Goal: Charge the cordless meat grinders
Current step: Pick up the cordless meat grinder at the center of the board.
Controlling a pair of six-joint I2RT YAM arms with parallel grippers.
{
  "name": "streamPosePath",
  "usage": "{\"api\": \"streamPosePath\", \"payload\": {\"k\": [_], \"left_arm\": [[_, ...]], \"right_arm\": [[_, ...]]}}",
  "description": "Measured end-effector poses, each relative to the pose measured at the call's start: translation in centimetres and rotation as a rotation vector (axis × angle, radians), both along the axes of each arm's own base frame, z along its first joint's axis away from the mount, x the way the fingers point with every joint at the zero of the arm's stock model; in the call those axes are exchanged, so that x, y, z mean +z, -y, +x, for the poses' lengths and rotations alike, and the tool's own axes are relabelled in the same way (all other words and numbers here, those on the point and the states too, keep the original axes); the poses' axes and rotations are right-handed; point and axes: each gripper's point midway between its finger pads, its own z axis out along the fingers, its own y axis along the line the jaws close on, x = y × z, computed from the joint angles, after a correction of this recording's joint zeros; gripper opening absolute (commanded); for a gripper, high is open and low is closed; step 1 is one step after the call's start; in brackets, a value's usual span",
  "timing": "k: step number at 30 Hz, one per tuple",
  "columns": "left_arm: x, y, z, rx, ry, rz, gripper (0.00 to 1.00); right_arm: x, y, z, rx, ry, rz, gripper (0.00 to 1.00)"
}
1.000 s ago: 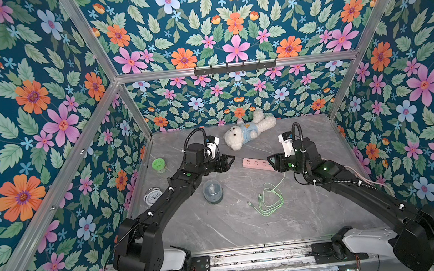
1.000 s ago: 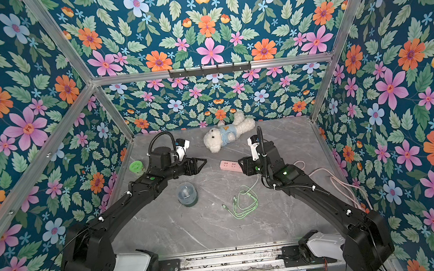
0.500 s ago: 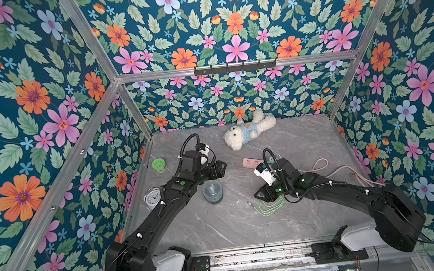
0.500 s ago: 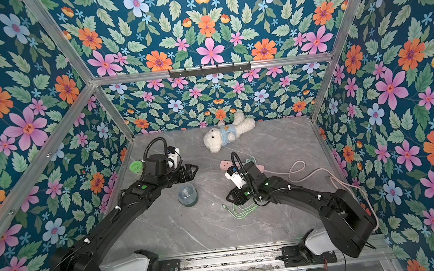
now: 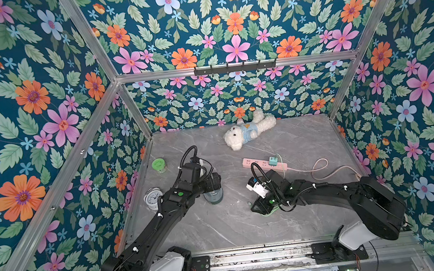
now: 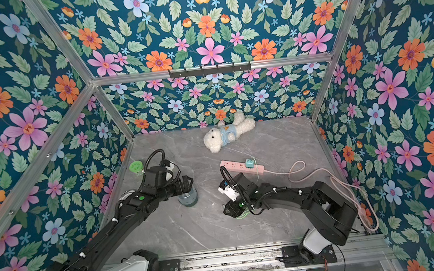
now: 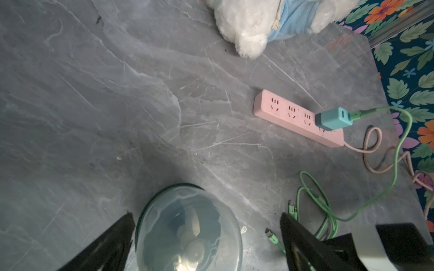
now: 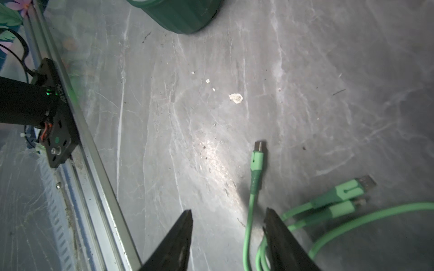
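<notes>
Over the last second the right arm has swung from the pink power strip (image 5: 264,163) down to the green cable (image 5: 266,214). The left arm has dropped over the meat grinder (image 5: 213,197), its tool widening.

In both top views the grinder stands upright on the table (image 5: 220,232), just under the left tool (image 5: 213,182). The right tool (image 5: 258,209) sits low on the cable coil.

In the left wrist view the jaws are spread wide either side of the dome, with no contact visible.

In the right wrist view the right tool (image 8: 229,211) is half spread and straddles the cable behind its connector (image 8: 257,153) without pinching it.

The adapter (image 5: 273,160) is already in the strip, so probably only the grinder end is left to plug in.
</notes>
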Motion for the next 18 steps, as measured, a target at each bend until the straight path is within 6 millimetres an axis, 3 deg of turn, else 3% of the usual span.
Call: {"api": "streamPosePath", "payload": {"k": [11,18], "left_arm": [[-2.4,-0.1,-0.8,0.009,-0.031,0.061,0.99],[-2.4,-0.5,-0.8,0.032,-0.027,0.080,0.99]], "right_arm": [[-1.1,-0.1,0.4,-0.010,0.007,-0.034,0.52],[-1.7,-0.3,0.3,-0.005,-0.005,-0.047,0.52]]}}
